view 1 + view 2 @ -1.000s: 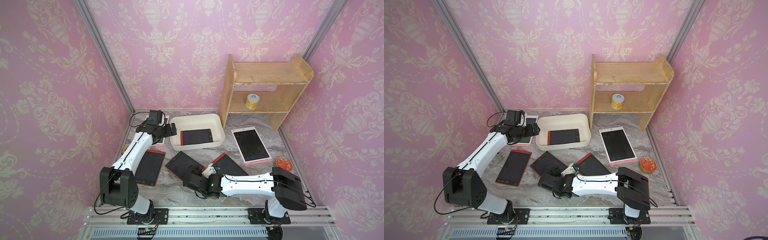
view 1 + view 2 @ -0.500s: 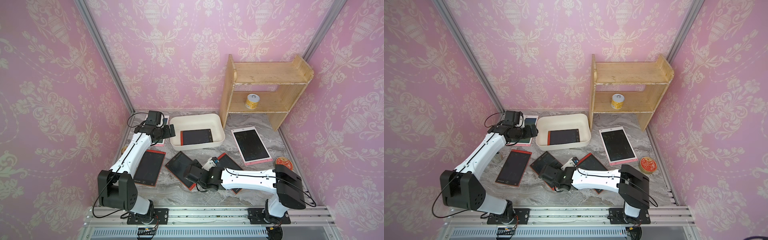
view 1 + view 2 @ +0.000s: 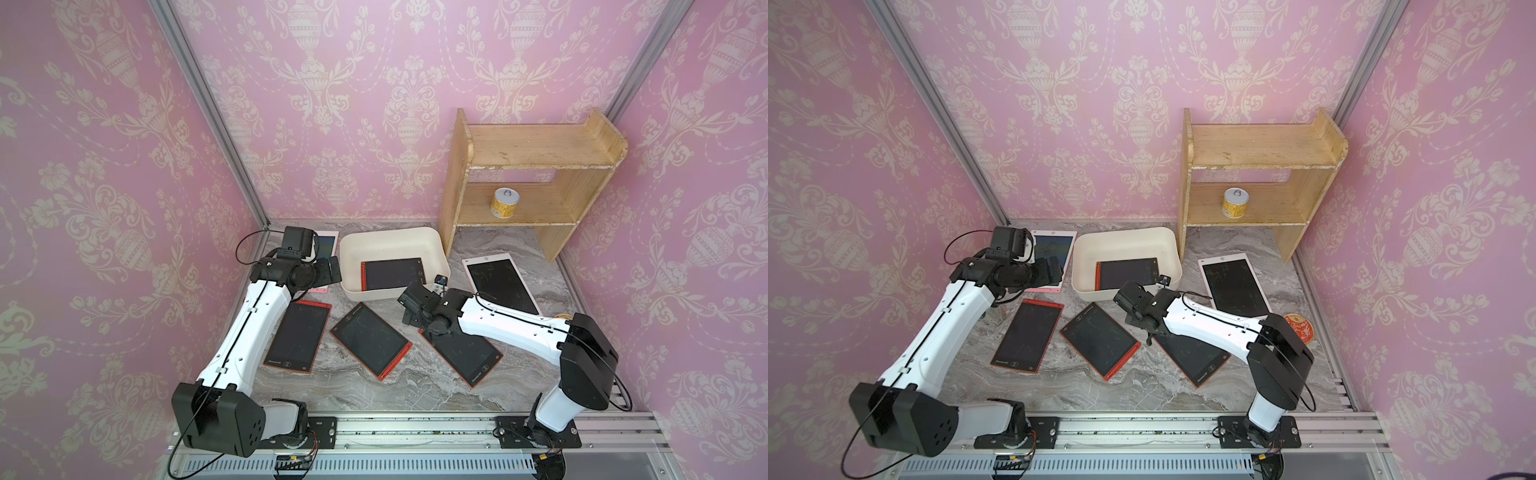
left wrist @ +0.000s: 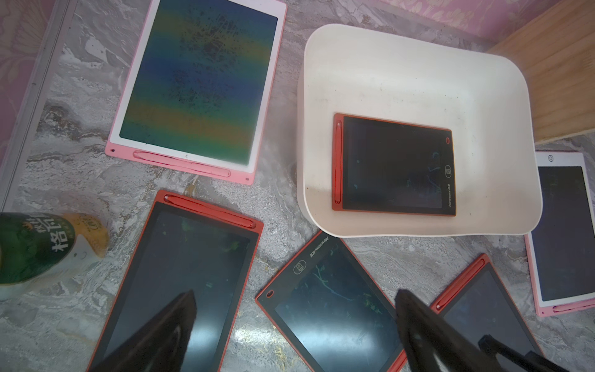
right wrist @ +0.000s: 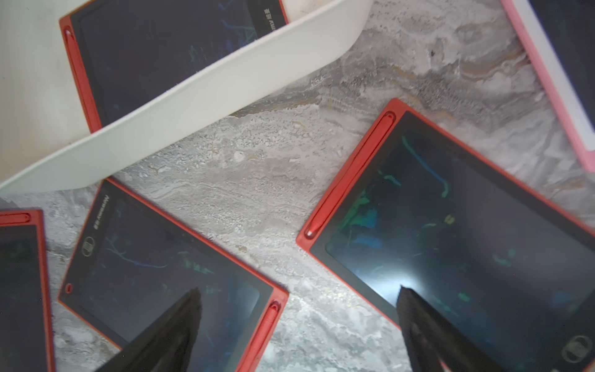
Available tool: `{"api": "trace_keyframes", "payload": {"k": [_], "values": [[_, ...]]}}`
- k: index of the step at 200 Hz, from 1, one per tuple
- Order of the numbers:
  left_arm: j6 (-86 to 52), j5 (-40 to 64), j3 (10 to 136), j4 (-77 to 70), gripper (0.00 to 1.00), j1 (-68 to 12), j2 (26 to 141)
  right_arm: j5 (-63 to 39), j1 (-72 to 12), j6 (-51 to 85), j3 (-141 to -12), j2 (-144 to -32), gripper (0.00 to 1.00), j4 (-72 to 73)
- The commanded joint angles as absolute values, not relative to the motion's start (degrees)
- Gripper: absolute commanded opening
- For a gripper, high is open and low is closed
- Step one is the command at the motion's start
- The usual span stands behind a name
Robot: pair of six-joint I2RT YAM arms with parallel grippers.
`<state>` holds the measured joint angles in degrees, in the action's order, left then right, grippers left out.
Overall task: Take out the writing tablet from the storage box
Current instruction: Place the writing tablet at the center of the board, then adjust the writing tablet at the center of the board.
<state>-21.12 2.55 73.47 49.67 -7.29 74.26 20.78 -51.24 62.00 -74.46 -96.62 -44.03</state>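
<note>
We see a white-shelled left arm (image 3: 254, 328) and right arm (image 3: 511, 328), with blocky black joint housings (image 3: 216, 419) and looping black cables (image 3: 237, 252). The left end effector (image 4: 294, 293) and right end effector (image 5: 299, 290) carry dark tapered fingers (image 4: 167, 328).

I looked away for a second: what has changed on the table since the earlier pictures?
The right gripper swung from near the middle red tablet back toward the storage box, jaws open and empty. The left gripper shifted a little and rose slightly beside the box, also open. The writing tablet still lies in the box; nothing was grasped or released.
</note>
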Motion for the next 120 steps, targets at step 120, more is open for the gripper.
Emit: {"api": "trace_keyframes", "payload": {"k": [120], "values": [[-25.7, 0.0, 65.9, 54.7, 0.99, -6.9, 69.2, 16.7, -49.7, 24.7, -83.2, -109.8, 0.91, -50.7]]}}
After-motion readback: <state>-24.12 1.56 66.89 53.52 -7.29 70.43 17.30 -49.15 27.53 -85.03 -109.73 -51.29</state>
